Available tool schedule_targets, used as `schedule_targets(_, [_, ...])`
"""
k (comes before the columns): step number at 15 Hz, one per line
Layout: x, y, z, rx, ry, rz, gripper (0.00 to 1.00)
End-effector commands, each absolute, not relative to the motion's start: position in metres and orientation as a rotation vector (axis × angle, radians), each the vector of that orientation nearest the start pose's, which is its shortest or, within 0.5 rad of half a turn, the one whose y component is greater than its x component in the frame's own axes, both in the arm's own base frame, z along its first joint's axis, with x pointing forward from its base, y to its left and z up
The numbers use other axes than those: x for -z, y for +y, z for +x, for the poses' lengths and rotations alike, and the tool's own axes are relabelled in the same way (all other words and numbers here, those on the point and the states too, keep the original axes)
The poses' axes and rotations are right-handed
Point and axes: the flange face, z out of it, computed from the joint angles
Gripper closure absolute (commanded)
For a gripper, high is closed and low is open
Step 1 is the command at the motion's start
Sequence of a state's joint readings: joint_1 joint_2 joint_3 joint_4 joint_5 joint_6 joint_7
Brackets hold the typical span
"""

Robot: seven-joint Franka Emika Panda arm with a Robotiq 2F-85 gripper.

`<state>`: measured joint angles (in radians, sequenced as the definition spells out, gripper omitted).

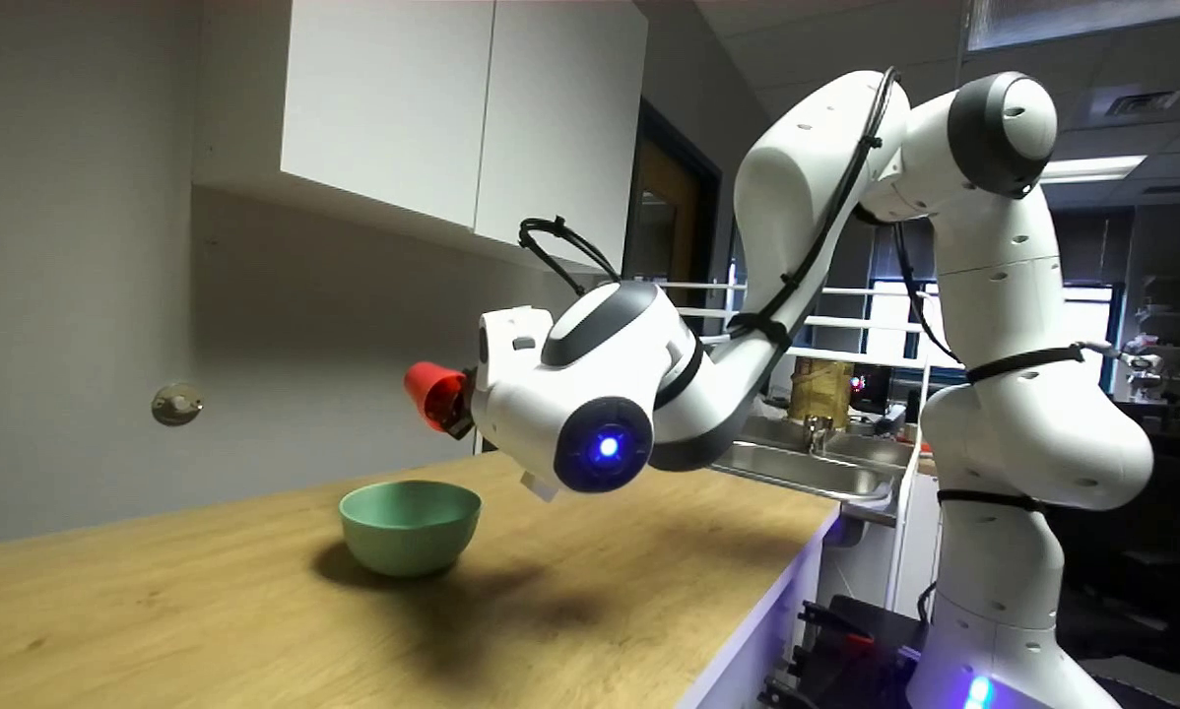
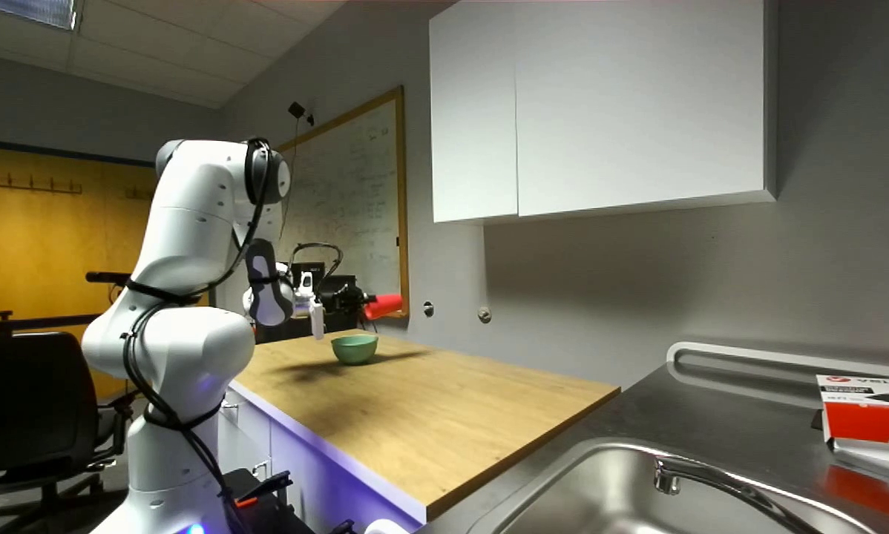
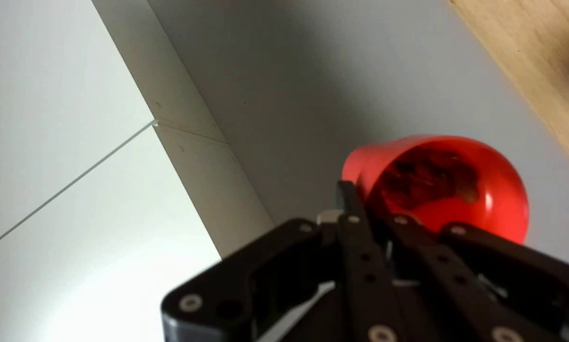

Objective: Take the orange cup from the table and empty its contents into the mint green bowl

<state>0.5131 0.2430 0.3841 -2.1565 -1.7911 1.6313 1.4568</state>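
Note:
The orange cup (image 1: 428, 387) is in the air, tilted on its side, above the mint green bowl (image 1: 408, 537). In an exterior view the cup (image 2: 384, 305) is up and to the right of the bowl (image 2: 354, 350). My gripper (image 3: 363, 199) is shut on the cup's wall near the rim, one finger outside and one apparently inside. The cup's mouth faces the wrist camera (image 3: 500, 199), and dark contents show inside. In an exterior view the gripper (image 1: 464, 406) is partly hidden behind the wrist. The bowl stands upright on the table (image 1: 206, 620); its inside bottom is hidden.
White wall cabinets (image 1: 393, 108) hang above the back of the table, above the arm's wrist. The grey wall (image 1: 285, 423) is close behind the cup. A sink (image 2: 622, 489) and a red-and-white box (image 2: 871, 419) are beyond the table's end.

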Motion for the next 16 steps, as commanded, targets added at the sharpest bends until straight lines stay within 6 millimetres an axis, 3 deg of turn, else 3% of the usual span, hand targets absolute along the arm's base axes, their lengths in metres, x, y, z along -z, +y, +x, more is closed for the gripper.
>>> schedule_targets(1, [-0.339,0.368,0.427,-1.378,0.416,1.614,0.99])
schedule_targets(3, [-0.339,0.37,0.428,-1.4,0.451,1.58,0.99])
schedule_targets(4, [-0.308,0.387,0.416,-1.442,0.416,1.598,0.99])
schedule_targets(8, [-0.278,0.398,0.405,-1.45,0.407,1.566,0.99])
schedule_targets(10, [-0.27,0.406,0.395,-1.473,0.439,1.537,0.99])
schedule_targets(16, [-0.26,0.416,0.394,-1.577,0.479,1.416,0.99])
